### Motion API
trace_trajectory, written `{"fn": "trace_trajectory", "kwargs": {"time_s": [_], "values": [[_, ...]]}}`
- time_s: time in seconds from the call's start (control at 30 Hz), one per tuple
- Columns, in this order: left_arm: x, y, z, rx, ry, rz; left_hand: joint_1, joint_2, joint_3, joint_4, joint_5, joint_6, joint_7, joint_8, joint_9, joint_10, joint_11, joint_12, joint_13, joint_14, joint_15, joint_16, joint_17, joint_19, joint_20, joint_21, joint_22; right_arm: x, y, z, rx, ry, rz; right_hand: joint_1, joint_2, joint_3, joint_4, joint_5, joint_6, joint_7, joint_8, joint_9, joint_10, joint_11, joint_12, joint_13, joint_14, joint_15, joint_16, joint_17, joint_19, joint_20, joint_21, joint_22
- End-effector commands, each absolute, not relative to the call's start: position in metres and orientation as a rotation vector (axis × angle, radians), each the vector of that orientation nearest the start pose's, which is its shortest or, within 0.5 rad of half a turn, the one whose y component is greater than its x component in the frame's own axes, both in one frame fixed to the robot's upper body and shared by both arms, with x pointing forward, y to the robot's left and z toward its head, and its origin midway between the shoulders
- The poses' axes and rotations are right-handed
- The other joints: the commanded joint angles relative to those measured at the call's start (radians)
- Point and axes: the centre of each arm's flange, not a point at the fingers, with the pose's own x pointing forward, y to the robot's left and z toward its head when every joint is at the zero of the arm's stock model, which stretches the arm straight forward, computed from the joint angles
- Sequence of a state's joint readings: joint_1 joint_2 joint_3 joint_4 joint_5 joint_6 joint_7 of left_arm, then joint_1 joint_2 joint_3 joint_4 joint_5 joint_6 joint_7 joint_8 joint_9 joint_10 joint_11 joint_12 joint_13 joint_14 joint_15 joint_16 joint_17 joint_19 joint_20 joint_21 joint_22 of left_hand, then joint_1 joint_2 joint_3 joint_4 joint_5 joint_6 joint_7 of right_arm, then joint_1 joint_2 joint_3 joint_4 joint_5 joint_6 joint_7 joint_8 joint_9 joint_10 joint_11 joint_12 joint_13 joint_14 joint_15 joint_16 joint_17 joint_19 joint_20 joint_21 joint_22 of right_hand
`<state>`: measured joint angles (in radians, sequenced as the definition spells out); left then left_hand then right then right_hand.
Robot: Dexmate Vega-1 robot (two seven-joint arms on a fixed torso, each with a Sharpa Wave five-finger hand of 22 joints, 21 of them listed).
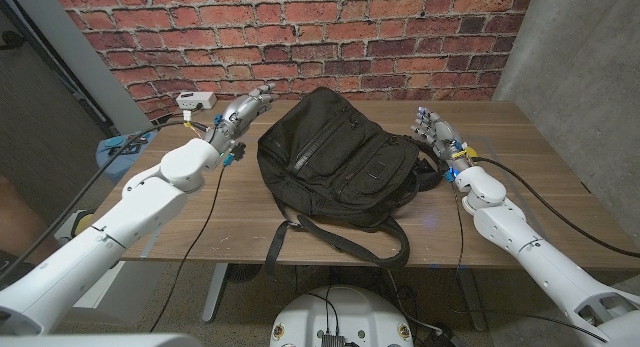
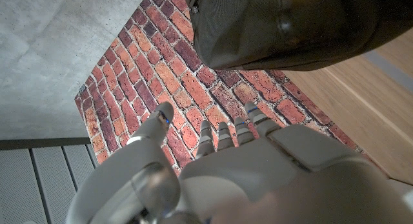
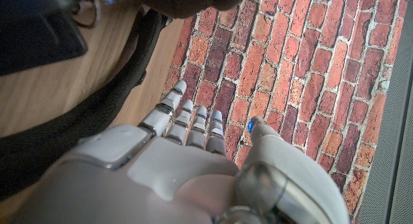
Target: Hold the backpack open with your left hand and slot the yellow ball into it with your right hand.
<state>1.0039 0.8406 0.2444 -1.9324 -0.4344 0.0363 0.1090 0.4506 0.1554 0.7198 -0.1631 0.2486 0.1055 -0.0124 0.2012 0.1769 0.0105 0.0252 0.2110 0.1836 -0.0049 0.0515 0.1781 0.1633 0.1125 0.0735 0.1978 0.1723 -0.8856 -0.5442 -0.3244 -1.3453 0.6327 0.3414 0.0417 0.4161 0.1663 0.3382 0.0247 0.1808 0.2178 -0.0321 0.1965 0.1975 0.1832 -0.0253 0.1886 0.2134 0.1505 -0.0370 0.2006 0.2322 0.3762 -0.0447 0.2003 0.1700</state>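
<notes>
A black backpack lies in the middle of the wooden table, its zips closed as far as I can see. My left hand is to its left, fingers apart and holding nothing, a short gap from the bag. My right hand stands to the bag's right, fingers spread and pointing level toward the wall, empty, close to a strap. In the left wrist view the left hand has the backpack beyond its fingertips. The right wrist view has the right hand near a black strap.
A white power strip with cables sits at the table's back left corner. Backpack straps trail toward the table's front edge. A brick wall stands behind the table. A bit of blue cloth shows off the left edge.
</notes>
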Motion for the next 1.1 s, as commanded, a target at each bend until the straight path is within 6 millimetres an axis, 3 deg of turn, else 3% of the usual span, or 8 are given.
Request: {"fn": "trace_trajectory", "kwargs": {"time_s": [0.03, 0.33, 1.1], "values": [[0.524, 0.258, 0.077, 0.570, -0.711, -0.155, 0.019, -0.004, 0.002, -0.008, 0.009, 0.019, -0.001, 0.005, 0.003, 0.015, 0.001, 0.009, 0.003, 0.018, 0.000, 0.008, 0.003, 0.005, 0.010, 0.002, 0.003, 0.630, -0.318, -0.018, 0.008, -0.663, 0.193, 0.005, -0.004, -0.001, -0.007, 0.001, -0.001, 0.005, 0.003, 0.002, 0.002, 0.006, 0.007, 0.002, -0.001, -0.030, 0.007, 0.003, 0.006, -0.030, -0.003, 0.001], [0.515, 0.239, 0.083, 0.665, -0.745, -0.153, 0.035, -0.013, -0.007, -0.012, 0.015, 0.045, 0.002, 0.007, 0.003, 0.046, 0.000, 0.017, 0.004, 0.043, 0.000, 0.011, 0.003, 0.011, 0.016, 0.003, 0.003, 0.630, -0.323, -0.020, 0.017, -0.666, 0.195, 0.005, -0.004, -0.001, -0.008, 0.001, 0.000, 0.005, 0.004, 0.002, 0.002, 0.006, 0.007, 0.001, 0.000, -0.029, 0.008, 0.002, 0.007, -0.030, -0.003, 0.001], [0.512, 0.182, 0.097, 0.819, -0.819, -0.280, 0.052, -0.031, -0.023, -0.015, 0.019, 0.058, 0.011, 0.003, 0.004, 0.061, -0.008, 0.017, 0.005, 0.063, 0.002, 0.010, 0.004, 0.015, 0.029, 0.002, 0.003, 0.623, -0.333, -0.026, 0.038, -0.670, 0.182, 0.005, -0.002, -0.001, -0.012, 0.001, 0.000, 0.006, 0.004, 0.002, 0.001, 0.006, 0.008, -0.001, -0.001, -0.029, 0.010, 0.001, 0.007, -0.030, -0.004, 0.001]]}}
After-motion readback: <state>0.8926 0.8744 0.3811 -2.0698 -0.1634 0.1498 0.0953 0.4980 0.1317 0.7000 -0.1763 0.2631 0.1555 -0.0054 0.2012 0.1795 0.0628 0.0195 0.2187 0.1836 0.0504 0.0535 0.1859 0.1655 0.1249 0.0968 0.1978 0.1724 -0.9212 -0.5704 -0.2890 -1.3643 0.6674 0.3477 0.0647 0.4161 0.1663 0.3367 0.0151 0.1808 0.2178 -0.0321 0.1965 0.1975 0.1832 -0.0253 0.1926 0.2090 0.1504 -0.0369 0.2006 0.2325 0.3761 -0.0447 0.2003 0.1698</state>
